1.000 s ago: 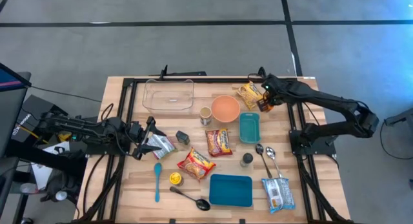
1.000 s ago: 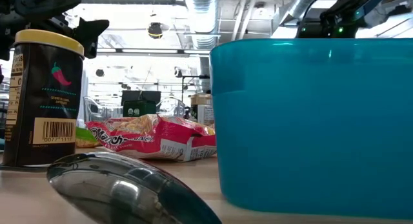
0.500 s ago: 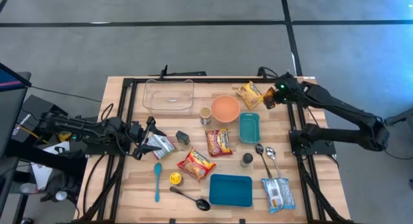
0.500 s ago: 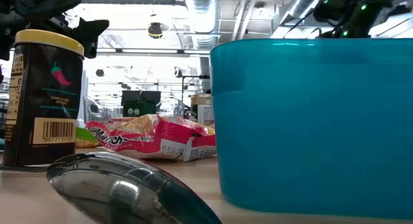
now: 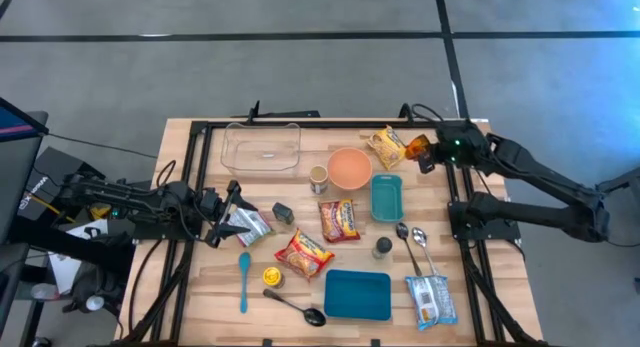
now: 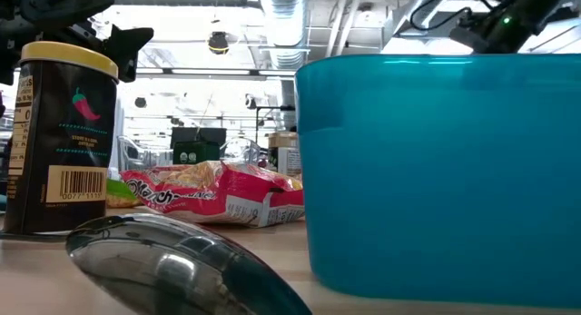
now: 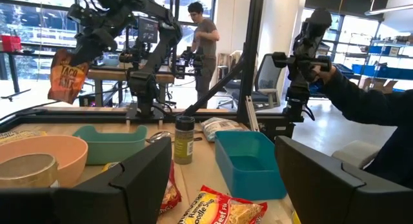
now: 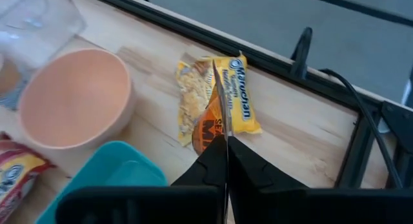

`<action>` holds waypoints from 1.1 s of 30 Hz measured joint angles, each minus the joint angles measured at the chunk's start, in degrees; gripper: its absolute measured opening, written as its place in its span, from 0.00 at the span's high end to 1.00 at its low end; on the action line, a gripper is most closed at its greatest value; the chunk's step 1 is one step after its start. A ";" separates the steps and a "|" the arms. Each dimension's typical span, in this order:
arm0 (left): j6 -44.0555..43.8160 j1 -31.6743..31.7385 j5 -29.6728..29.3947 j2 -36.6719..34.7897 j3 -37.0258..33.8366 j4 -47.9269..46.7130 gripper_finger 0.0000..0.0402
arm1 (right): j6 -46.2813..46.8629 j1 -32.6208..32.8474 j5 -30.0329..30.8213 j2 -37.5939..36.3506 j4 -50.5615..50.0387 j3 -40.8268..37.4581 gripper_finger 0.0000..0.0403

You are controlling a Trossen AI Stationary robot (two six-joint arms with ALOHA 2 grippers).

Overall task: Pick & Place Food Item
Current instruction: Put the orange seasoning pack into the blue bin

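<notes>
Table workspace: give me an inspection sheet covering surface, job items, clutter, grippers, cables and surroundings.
Surface: wooden table with black frame rails.
Job's things: orange packet held above the table; yellow noodle packet lying beside the peach bowl.
Clutter: clear tub, blue bin, red noodle packets, spoons, spice jar.
Grippers: right gripper shut on the orange packet; left gripper open, by a silver pouch.
Cables: black cable at the table's left edge.
Surroundings: a person standing beyond the table; grey floor.
</notes>
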 joint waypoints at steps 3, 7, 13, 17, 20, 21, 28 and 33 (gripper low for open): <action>-0.02 -0.01 -0.02 0.01 0.00 0.00 0.33 | 0.10 1.52 0.00 -1.06 0.43 0.02 1.00; 0.00 0.00 -0.02 0.01 0.00 0.00 0.33 | 0.74 3.38 0.00 -2.14 1.32 0.02 1.00; 0.01 -0.01 -0.01 0.02 0.02 0.00 0.33 | 0.95 6.31 -1.51 -2.42 4.39 0.02 1.00; -0.02 -0.01 -0.01 0.02 0.00 0.00 0.33 | 0.85 8.45 -1.51 -2.43 6.63 0.02 1.00; 0.01 -0.01 -0.02 0.02 0.00 0.00 0.33 | 0.56 10.37 -1.52 -2.43 7.71 0.02 1.00; -0.01 0.00 0.00 0.00 0.00 0.00 0.33 | 0.52 11.11 -1.53 -2.41 8.30 0.01 1.00; 0.00 0.00 -0.02 0.00 0.00 0.00 0.33 | 0.42 16.58 -1.70 -2.42 11.59 1.58 1.00; -0.01 -0.01 0.01 0.01 0.00 0.00 0.33 | 0.32 20.78 -1.70 -1.71 13.12 4.81 1.00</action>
